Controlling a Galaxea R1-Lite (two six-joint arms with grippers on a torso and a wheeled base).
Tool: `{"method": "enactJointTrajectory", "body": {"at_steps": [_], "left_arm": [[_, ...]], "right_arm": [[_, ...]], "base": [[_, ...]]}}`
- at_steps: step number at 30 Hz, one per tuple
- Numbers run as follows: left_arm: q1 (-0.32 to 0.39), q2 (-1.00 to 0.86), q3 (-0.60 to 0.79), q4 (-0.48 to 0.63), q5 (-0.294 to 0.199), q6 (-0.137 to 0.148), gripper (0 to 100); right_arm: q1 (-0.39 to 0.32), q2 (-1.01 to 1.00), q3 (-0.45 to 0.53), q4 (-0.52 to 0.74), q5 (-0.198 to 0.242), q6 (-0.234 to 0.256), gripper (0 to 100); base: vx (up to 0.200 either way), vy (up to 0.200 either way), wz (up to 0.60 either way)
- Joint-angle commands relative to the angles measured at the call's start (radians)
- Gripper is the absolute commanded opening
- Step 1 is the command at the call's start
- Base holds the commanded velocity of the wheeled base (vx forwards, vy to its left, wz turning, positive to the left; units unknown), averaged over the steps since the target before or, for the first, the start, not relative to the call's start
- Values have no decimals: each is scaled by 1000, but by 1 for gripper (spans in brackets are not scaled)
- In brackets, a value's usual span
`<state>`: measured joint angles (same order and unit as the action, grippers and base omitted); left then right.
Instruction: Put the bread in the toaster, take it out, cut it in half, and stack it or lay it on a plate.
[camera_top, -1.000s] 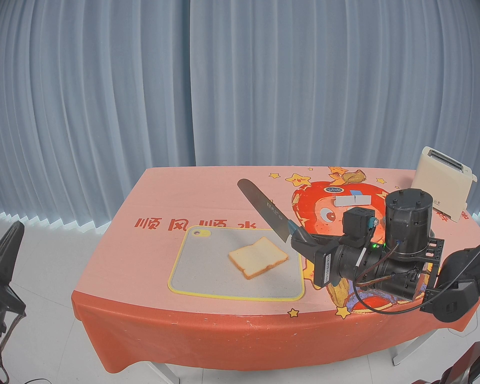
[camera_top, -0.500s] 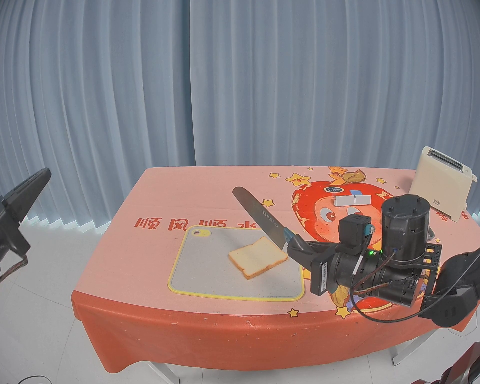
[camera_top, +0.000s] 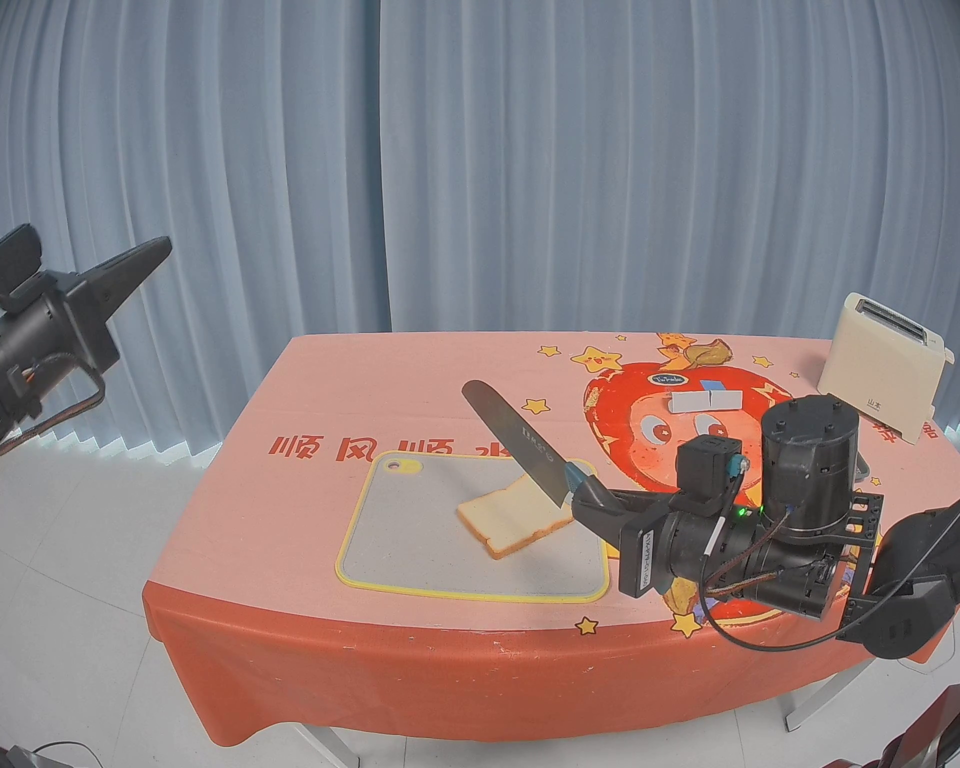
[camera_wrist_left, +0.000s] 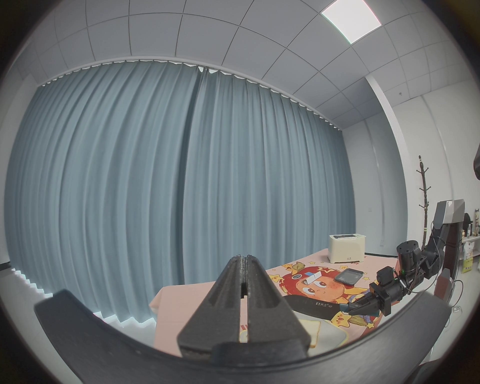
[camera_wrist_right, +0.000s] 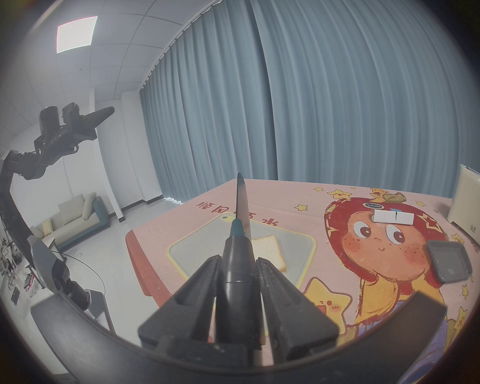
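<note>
The right gripper (camera_top: 592, 500) grasps a knife (camera_top: 515, 432), its blade seemingly just above the bread (camera_top: 500, 522) near the cutting board's (camera_top: 400, 545) right edge; the clenched left gripper (camera_wrist_left: 244, 261) hangs beyond the table's (camera_top: 330, 400) left edge.

Cloth, plastic, dull metal.
The tablecloth (camera_top: 320, 400) is smooth printed cloth; the cutting board (camera_top: 410, 540) smooth matt plastic; the knife (camera_top: 520, 437) has a dull dark blade; the bread (camera_top: 505, 520) looks soft and porous; the toaster (camera_top: 885, 375) is satiny cream plastic.
</note>
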<state>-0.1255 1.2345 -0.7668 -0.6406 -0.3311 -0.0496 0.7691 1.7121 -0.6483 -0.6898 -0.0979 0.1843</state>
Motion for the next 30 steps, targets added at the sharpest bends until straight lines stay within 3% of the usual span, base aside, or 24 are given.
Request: {"method": "enactJointTrajectory", "body": {"at_steps": [1, 9, 16, 25, 27, 30], "left_arm": [[1, 125, -74, -2, -26, -1, 0], [-2, 249, -160, -17, -42, -1, 0], [-45, 247, -68, -123, -91, -38, 0], [-42, 303, -35, -142, -160, -38, 0], [-43, 367, -31, -160, -183, -29, 0], [-46, 401, -26, -191, -201, -29, 0]], "right_arm": [[-11, -2, -5, -1, 0, 7, 0], [-5, -3, -5, 1, 0, 18, 0], [-16, -2, -11, 1, 1, 21, 0], [15, 11, -5, 7, 1, 29, 0], [35, 26, -7, 9, 0, 66, 0], [35, 29, -8, 9, 0, 69, 0]], "base": [[0, 0, 0], [0, 0, 0], [0, 0, 0], [0, 0, 0], [0, 0, 0], [0, 0, 0]]}}
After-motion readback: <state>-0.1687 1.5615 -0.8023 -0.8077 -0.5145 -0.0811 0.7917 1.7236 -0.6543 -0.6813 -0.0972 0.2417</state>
